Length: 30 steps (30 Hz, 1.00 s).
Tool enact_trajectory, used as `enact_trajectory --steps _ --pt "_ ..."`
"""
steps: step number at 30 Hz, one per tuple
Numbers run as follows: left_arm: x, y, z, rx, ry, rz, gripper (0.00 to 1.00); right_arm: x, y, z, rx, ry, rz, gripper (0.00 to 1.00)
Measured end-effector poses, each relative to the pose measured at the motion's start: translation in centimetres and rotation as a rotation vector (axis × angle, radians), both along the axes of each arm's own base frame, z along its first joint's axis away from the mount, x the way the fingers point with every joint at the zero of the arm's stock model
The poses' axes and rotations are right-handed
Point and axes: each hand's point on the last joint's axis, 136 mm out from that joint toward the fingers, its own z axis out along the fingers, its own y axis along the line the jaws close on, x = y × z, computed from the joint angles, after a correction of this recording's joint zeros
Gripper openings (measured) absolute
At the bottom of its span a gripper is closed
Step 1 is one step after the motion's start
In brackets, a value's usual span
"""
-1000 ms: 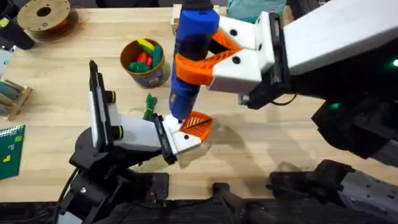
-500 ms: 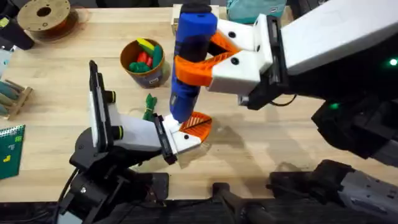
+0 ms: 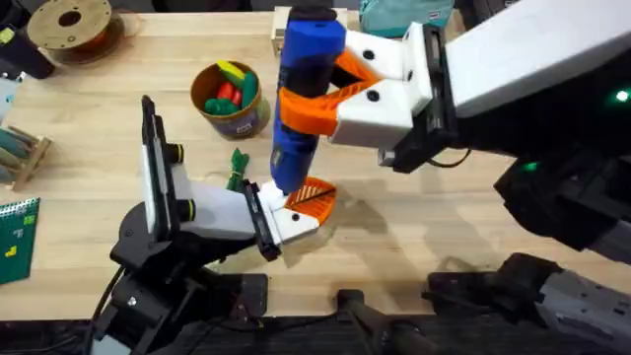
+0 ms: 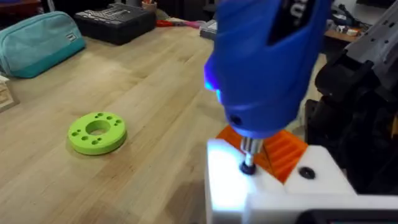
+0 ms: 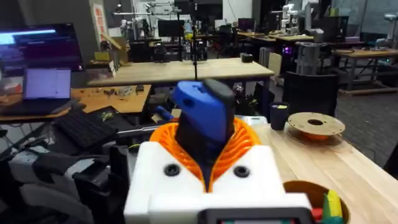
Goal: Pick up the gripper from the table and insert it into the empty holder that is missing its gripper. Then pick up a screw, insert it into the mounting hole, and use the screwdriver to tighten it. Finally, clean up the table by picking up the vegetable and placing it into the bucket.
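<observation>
My right gripper (image 3: 296, 104) is shut on the blue screwdriver (image 3: 306, 79), holding it upright over the middle of the table (image 3: 414, 217). Its metal bit (image 4: 249, 152) rests on a screw (image 4: 247, 168) in the white holder (image 3: 286, 225) at the tip of my left arm. The orange ribbed gripper (image 3: 314, 197) sits in that holder, right beside the bit (image 4: 283, 152). A dark green vegetable (image 3: 238, 168) lies on the table just left of the holder. The bucket (image 3: 237, 120), behind it, contains red, yellow and green toy vegetables.
A bright green ring disc (image 4: 97, 132) lies on the wood beyond the holder. A teal pouch (image 4: 37, 43) and a black case lie farther off. A filament spool (image 3: 69, 25), a wooden rack (image 3: 20, 153) and a green board (image 3: 15, 237) line the left side.
</observation>
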Motion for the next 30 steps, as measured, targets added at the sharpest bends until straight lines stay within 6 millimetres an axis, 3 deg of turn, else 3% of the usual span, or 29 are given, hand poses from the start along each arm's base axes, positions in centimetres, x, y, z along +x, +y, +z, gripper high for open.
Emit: enact_trajectory --steps 26,30 --pt "-0.06 -0.02 -0.01 0.000 0.002 -0.003 0.004 0.44 -0.18 -0.74 -0.028 0.049 -0.022 0.030" --pt "-0.05 -0.02 0.00 0.000 0.001 -0.003 0.004 0.23 -0.36 0.19 0.010 0.015 -0.017 0.030"
